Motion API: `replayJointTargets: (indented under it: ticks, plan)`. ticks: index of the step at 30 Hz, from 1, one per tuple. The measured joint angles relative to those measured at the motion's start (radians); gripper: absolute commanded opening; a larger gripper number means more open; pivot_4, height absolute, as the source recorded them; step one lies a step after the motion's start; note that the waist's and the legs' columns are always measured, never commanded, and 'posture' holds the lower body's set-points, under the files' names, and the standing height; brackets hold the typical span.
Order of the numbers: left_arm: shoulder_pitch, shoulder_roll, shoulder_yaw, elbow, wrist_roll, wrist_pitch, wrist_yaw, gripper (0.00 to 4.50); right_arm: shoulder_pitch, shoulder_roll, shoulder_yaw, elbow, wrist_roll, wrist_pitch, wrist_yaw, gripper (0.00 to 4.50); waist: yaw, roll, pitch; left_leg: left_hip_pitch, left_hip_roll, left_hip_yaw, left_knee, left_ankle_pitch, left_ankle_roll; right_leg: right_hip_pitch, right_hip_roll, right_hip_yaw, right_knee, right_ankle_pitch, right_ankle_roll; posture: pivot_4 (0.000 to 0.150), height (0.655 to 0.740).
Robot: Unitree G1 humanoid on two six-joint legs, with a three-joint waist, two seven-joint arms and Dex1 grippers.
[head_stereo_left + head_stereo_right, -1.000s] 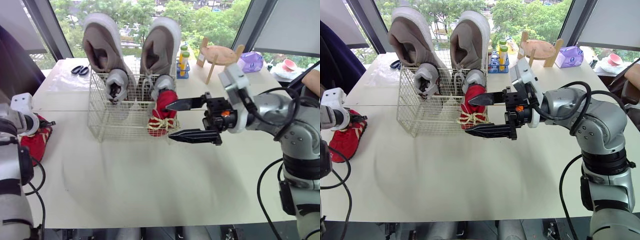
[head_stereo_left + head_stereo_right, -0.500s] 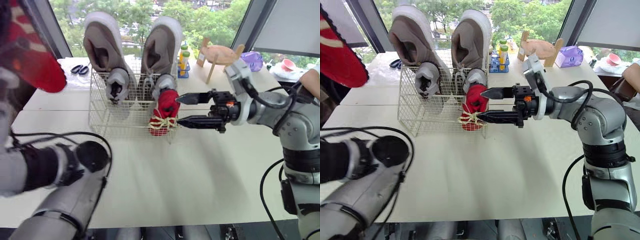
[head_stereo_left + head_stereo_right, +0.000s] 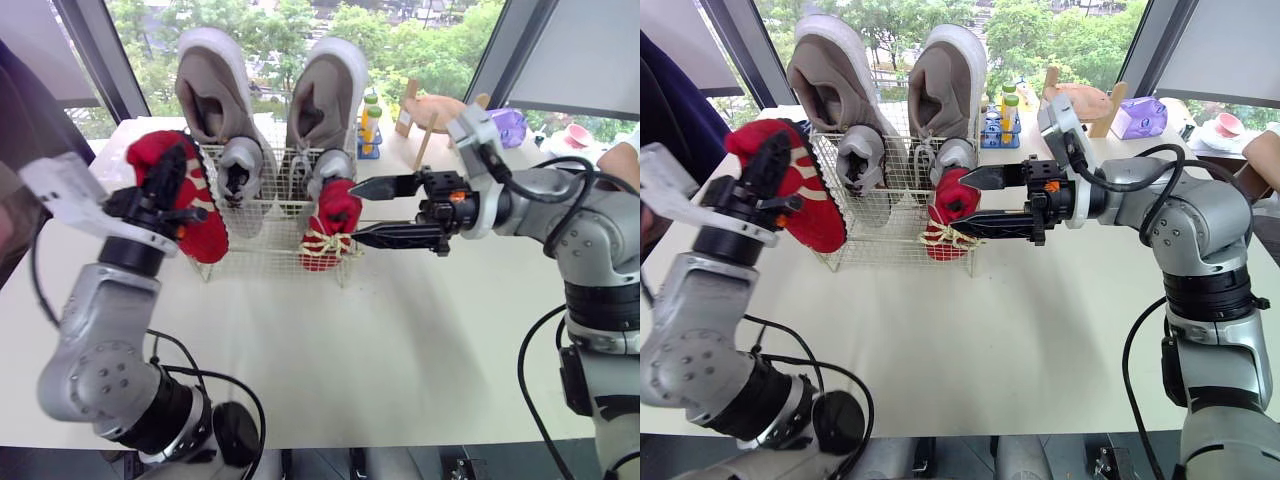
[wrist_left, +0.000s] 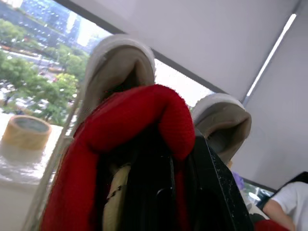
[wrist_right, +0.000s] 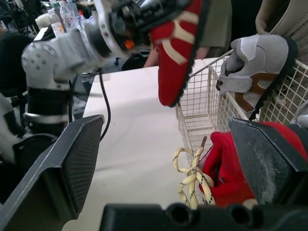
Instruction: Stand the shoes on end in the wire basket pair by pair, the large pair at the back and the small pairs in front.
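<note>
A wire basket [image 3: 262,238] holds two large taupe shoes [image 3: 213,92] standing on end at the back. In front of them are two small grey shoes [image 3: 238,166]. A red shoe with yellow laces [image 3: 336,226] stands in the front right corner. My right gripper [image 3: 354,211] is open just right of that shoe, one finger farther back than the other. My left gripper [image 3: 172,185] is shut on a second red shoe [image 3: 192,215], held in the air by the basket's front left corner. The right wrist view shows this held red shoe [image 5: 175,57] above the basket's edge.
Behind the basket stand a rack of small bottles [image 3: 367,122], a wooden stand [image 3: 440,108], a purple pack [image 3: 506,122] and a pink bowl [image 3: 578,130]. A person's arm [image 3: 624,160] shows at the right edge. Bare white table [image 3: 400,330] lies in front.
My left arm has swung up from the table's left edge, carrying the red shoe to the basket's front left corner. The right gripper stays open beside the basket, slightly shifted.
</note>
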Motion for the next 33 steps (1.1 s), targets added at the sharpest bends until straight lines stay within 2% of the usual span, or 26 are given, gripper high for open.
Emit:
replayJointTargets:
  ticks: [8, 16, 27, 31, 33]
  plan:
    - [0.058, 0.042, -0.169, 0.122, 0.009, -0.251, 0.022, 0.03, 0.015, 0.0, -0.017, -0.039, 0.019, 0.03, -0.049, 4.5, 0.008, 0.0, 0.0, 0.0, 0.0, 0.0, 0.0, 0.0, 0.001, 0.001, -0.001, 0.0, -0.001, 0.0, 0.0, 0.15, 0.74]
    - [-0.001, 0.106, -0.24, 0.16, -0.023, -0.352, 0.09, 0.03, 0.021, -0.002, -0.039, -0.047, 0.023, 0.038, -0.058, 4.5, 0.005, 0.0, 0.0, 0.0, 0.0, 0.0, 0.001, -0.001, 0.003, 0.001, -0.001, -0.001, -0.001, 0.0, 0.0, 0.15, 0.74]
    - [0.307, 0.112, -0.376, 0.282, 0.012, -0.603, 0.019, 0.03, 0.022, -0.002, -0.039, -0.047, 0.028, 0.042, -0.06, 4.5, 0.004, 0.003, -0.002, 0.001, 0.0, 0.001, 0.0, -0.002, 0.004, 0.002, -0.001, -0.001, -0.002, 0.0, 0.0, 0.15, 0.74]
    - [0.38, 0.116, -0.381, 0.296, -0.027, -0.636, 0.014, 0.03, 0.035, -0.007, -0.044, -0.047, 0.029, 0.048, -0.06, 4.5, 0.002, 0.006, -0.004, 0.002, 0.001, 0.002, 0.0, -0.002, 0.005, 0.002, -0.001, -0.001, -0.002, 0.0, 0.0, 0.15, 0.74]
    - [0.387, 0.128, -0.379, 0.292, -0.061, -0.629, 0.023, 0.77, 0.035, -0.007, -0.044, -0.047, 0.03, 0.048, -0.06, 4.5, 0.001, 0.007, -0.004, 0.002, 0.001, 0.002, 0.0, -0.002, 0.005, 0.002, -0.001, -0.001, -0.002, 0.0, -0.001, 0.15, 0.74]
